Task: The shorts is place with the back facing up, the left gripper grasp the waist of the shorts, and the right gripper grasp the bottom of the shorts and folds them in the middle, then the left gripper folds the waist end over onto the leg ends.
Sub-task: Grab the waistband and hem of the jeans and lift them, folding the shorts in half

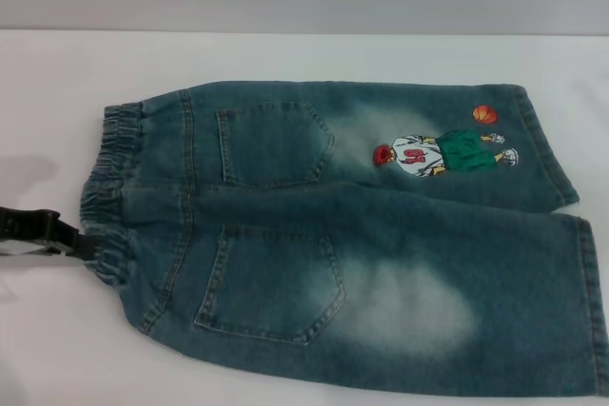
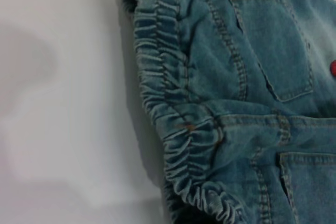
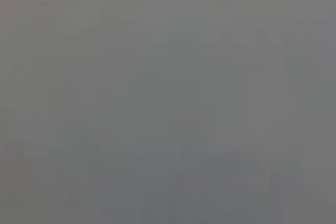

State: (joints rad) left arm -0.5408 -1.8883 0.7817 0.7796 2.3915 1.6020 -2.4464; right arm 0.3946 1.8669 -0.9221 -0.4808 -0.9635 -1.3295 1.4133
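Blue denim shorts [image 1: 362, 235] lie flat on the white table, back side up, with two back pockets showing. The elastic waist [image 1: 109, 192] points left and the leg ends [image 1: 580, 282] point right. A cartoon figure patch [image 1: 442, 152] sits on the far leg. My left gripper [image 1: 67, 238] comes in low from the left edge, right at the near part of the waistband. The left wrist view shows the gathered waistband [image 2: 173, 124] close up, with none of the gripper itself. My right gripper is out of view, and its wrist view is a blank grey.
The white table [image 1: 285, 54] extends behind the shorts to a grey wall at the back. The near leg end runs to the right edge of the head view.
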